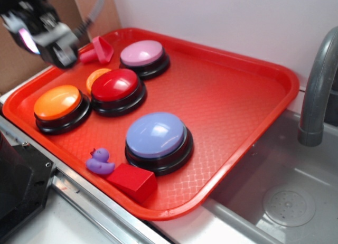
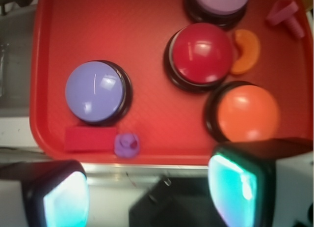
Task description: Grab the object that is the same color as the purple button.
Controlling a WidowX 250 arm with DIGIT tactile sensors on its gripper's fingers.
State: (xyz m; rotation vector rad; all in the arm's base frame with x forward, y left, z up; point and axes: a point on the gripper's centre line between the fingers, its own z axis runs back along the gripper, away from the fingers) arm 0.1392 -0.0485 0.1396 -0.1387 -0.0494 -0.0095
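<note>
The object, a tiny purple duck [image 1: 100, 162] [image 2: 127, 145], sits at the tray's near edge, right beside a red block [image 1: 133, 181] [image 2: 91, 138]. Just behind them stands the purple button [image 1: 156, 135] [image 2: 94, 91], a large lavender dome on a black base. My gripper [image 1: 58, 48] [image 2: 149, 192] hangs high over the tray's far-left corner, well away from the duck. It is open, with nothing between its fingers.
The red tray [image 1: 237, 96] also holds a red button [image 1: 115, 85], an orange button [image 1: 58, 102], a pink button [image 1: 141, 53], an orange slice [image 1: 95, 75] and a small red toy [image 1: 99, 51]. A grey faucet [image 1: 319, 85] and a sink [image 1: 280, 202] lie to the right.
</note>
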